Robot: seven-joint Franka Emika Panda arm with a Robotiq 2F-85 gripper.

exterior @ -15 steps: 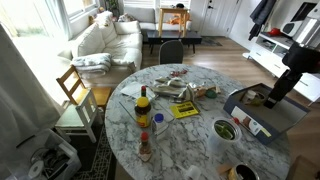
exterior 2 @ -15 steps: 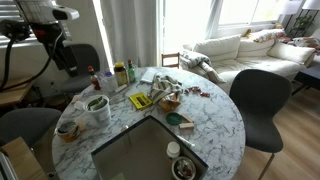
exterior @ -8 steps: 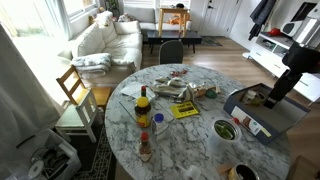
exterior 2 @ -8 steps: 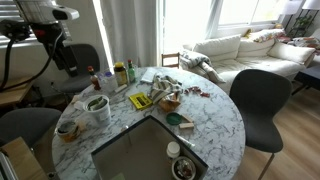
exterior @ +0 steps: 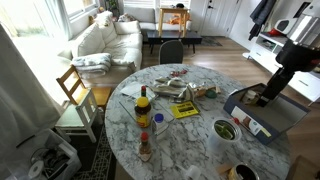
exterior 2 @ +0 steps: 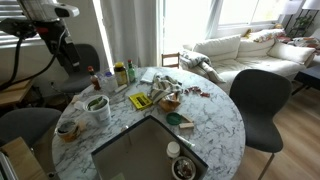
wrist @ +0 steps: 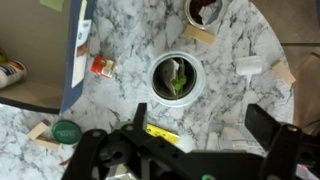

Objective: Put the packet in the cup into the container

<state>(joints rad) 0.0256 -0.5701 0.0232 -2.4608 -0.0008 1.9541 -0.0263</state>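
Green packet [wrist: 176,82] sits in the white cup [wrist: 196,68] on the marble table [wrist: 240,35], just ahead of my gripper [wrist: 198,128] in wrist view. Jaws spread wide, holding nothing, touching nothing. In an exterior view the gripper [exterior: 268,97] hangs above table level, cup [exterior: 225,130] below and beside it.

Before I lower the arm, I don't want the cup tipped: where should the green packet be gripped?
Probably by the packet's topmost edge, coming straight down through the cup's open mouth. The round wall encloses it on every side, so only the top is free. The hand is open.
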